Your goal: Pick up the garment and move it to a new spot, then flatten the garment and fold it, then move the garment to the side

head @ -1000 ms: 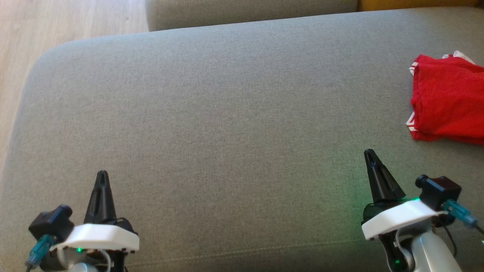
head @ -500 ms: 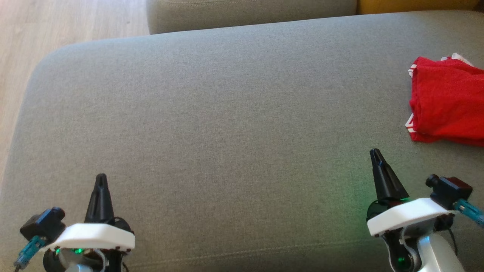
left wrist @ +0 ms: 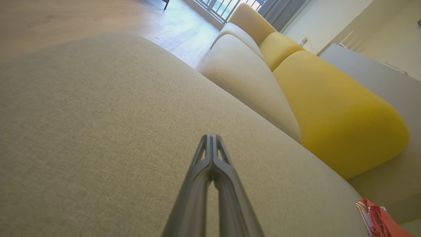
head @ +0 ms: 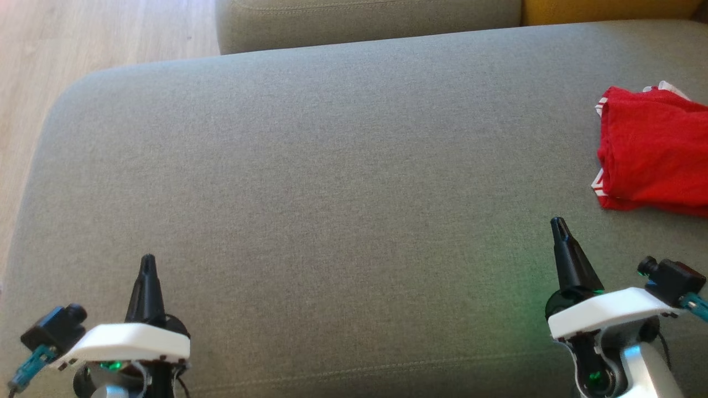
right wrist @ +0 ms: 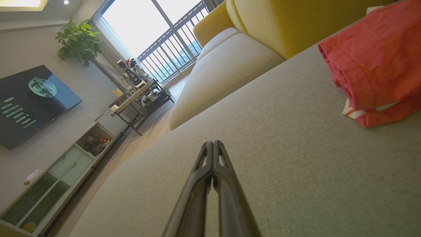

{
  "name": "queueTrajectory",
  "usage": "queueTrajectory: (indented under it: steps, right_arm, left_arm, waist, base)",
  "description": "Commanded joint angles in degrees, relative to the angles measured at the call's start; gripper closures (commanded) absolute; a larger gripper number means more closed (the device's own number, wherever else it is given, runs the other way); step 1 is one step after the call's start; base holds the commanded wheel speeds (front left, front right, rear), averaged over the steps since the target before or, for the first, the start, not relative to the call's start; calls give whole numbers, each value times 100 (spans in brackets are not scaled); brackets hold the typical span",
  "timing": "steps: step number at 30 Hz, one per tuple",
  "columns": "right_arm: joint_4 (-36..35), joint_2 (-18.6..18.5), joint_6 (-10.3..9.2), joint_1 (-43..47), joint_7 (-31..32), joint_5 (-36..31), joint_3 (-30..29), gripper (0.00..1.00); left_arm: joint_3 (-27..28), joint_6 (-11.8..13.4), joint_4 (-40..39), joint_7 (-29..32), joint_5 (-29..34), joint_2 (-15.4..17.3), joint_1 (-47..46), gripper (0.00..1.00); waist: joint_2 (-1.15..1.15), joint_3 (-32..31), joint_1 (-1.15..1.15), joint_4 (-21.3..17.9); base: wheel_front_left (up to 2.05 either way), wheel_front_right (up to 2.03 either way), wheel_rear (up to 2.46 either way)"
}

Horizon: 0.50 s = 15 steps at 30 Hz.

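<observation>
The garment (head: 655, 149) is plain bright red with white-striped trim at its hems, lying at the right edge of a sofa seat (head: 332, 166) of flecked grey-green weave. The left claw (head: 147, 260) and right claw (head: 558, 222) are black, on white mounts (head: 127, 342) glowing green underneath. A neighbouring cushion (left wrist: 329, 108) is mustard yellow, and the floor (head: 83, 33) is pale wood grain.

Nothing can be read for certain. Far to the left of the right gripper (right wrist: 213, 144), well beyond its fingertips, a dark television screen (right wrist: 33, 102) on the wall carries several short lines of pale writing beneath a round picture, all too small to make out. Ahead and to the right of the same gripper, the red garment (right wrist: 375, 62) shows white marks at its hem; whether they are letters or plain stripes cannot be told.
</observation>
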Motion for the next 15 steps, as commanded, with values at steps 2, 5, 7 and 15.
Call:
queueTrajectory:
  steps: [2,5,7,15]
  right_arm:
    - [-194,-59,-1,-190,66,268,-4,100]
    - [-194,-60,-1,-189,97,396,-12,100]
    - [-193,-61,-1,-188,130,526,-21,100]
    - [-192,-66,-1,-183,276,1112,-64,100]
  left_arm:
    - [131,-72,-148,64,-242,50,-293,100]
    - [141,-82,-138,98,-364,51,-304,100]
    - [151,-92,-127,131,-487,52,-315,100]
    - [196,-137,-82,283,-1042,56,-365,100]
  waist:
    - [0,-12,0,1]
    - [0,-21,0,1]
    - [0,-30,0,1]
    - [0,-70,0,3]
  base:
    - [0,0,0]
    - [0,0,0]
    - [0,0,0]
    - [0,0,0]
